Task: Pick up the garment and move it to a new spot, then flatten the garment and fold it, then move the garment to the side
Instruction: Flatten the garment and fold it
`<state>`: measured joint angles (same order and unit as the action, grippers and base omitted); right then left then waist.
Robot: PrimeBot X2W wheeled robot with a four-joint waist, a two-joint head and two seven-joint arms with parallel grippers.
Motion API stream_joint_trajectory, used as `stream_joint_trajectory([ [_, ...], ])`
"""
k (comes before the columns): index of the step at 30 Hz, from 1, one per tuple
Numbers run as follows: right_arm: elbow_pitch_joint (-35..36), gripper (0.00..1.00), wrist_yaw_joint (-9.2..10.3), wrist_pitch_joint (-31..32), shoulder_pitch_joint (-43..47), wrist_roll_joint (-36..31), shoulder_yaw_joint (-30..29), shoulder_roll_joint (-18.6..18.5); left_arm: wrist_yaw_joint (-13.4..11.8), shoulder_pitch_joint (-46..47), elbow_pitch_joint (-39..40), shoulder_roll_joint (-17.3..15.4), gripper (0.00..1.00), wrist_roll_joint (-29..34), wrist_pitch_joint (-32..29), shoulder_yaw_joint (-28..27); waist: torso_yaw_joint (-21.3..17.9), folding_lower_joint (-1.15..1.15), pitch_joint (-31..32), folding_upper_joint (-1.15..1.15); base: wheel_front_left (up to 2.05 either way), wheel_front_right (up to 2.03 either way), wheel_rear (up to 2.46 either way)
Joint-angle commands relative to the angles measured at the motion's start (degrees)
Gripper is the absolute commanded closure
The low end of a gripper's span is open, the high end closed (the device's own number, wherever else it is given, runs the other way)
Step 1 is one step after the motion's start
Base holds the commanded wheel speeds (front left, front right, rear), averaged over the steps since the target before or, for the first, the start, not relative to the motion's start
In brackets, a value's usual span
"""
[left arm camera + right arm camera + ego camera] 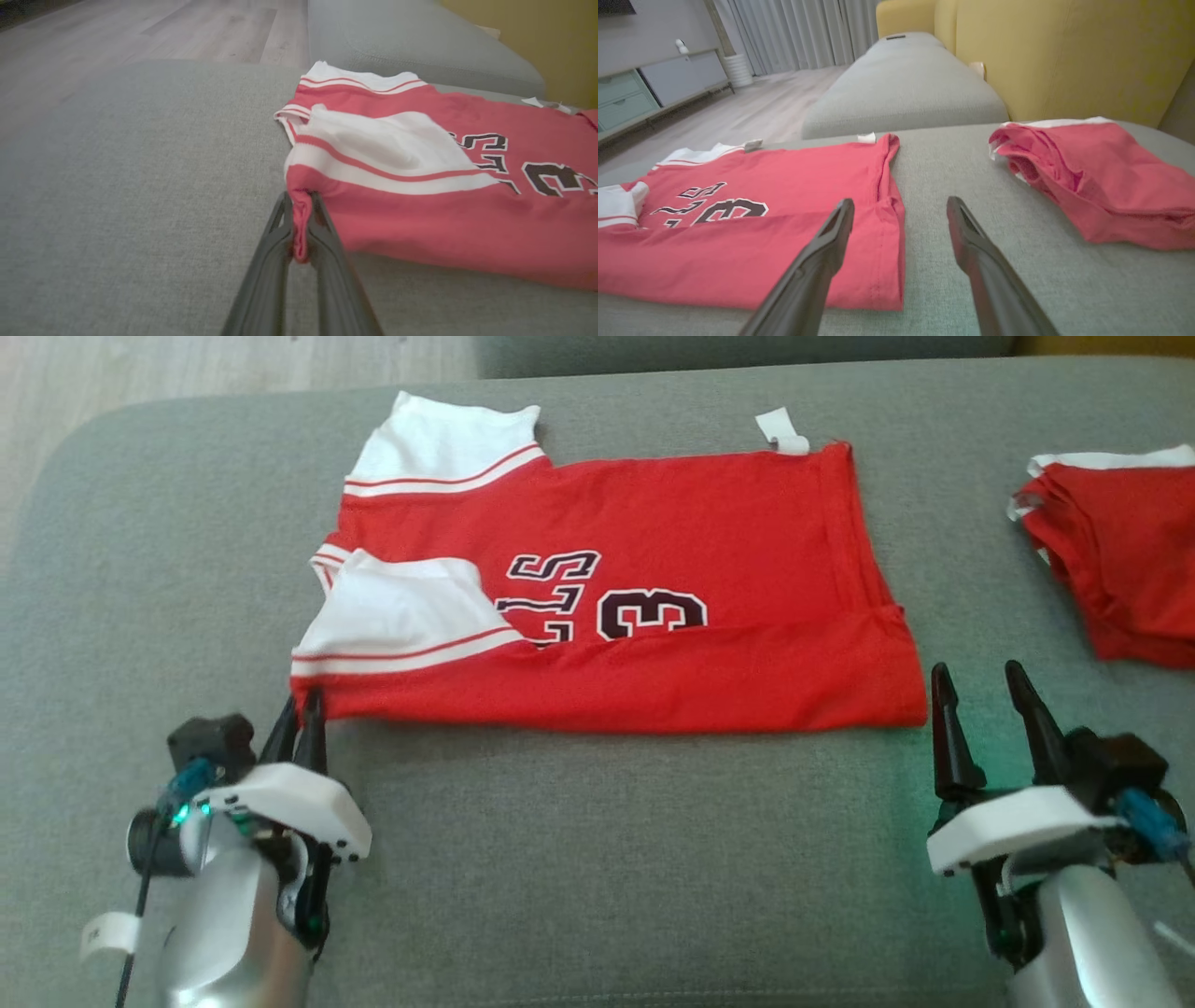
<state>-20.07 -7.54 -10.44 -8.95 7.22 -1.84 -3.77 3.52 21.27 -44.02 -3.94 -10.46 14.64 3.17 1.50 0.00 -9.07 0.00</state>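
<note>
The red shirt (653,644), with white striped sleeves and black numbers, lies folded lengthwise on the grey sofa cushion (607,859). The left gripper (303,707) pinches its near left corner. The right gripper (976,679), fingers spread and holding nothing, sits just beside the near right corner.

Red jersey (653,616), part-folded, flat on cushion (597,859).
Red body w/ white sleeves, each trimmed w/ a red stripe; black chars w/ white outline on top face, "3" legible, rest partly covered. Lies sideways: sleeve end to the left, hem end to the right, long axis across the cushion. Near sleeve folded in over the body, hiding part of the lettering; far sleeve flat, projecting past the far edge. Near long edge straight, w/ a shallow crease alongside. White tag at far-right corner. Near-left corner bunched, pinched between left gripper (303,705) fingers.
</note>
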Motion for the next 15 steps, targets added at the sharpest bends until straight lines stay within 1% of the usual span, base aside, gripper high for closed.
stream_joint_trajectory([
  [1, 0.97, 0.0, 0.05, 0.75, -2.96, -0.56, 0.67, -0.05, 0.0, 0.48, 2.41, -1.03, 1.0, 0.58, 0.35, -1.59, 0.42, 0.0, 0.13, 0.0, 0.0, 0.0, 0.0],
  [4, -2.62, 0.0, 0.05, 3.85, -4.84, -0.9, 0.01, 0.48, 0.5, -0.21, 5.2, -0.81, 1.0, 1.52, 0.35, -0.79, 1.04, 0.0, 0.13, 0.0, 0.0, 0.0, 0.0],
  [8, -9.82, 0.0, 0.05, 7.88, -7.34, -2.29, -1.38, 0.77, 0.82, -0.71, 8.45, -0.48, 1.0, 2.82, 0.35, 0.39, 2.15, 0.0, -0.02, 0.0, 0.0, 0.0, 0.0],
  [11, -14.7, 0.0, 0.05, 9.37, -9.3, -1.14, -2.59, 0.85, 0.97, -0.85, 9.59, -0.2, 1.0, 3.37, 0.35, 1.21, 2.92, 0.0, -0.16, 0.0, 0.0, 0.0, 0.0],
  [15, -19.91, 0.0, 0.05, 9.95, -11.75, -1.16, -1.64, 0.88, 1.54, -0.84, 10.23, -0.05, 1.0, 3.92, 0.36, 2.37, 3.43, 0.0, -0.65, 0.0, 0.0, 0.0, 0.0],
])
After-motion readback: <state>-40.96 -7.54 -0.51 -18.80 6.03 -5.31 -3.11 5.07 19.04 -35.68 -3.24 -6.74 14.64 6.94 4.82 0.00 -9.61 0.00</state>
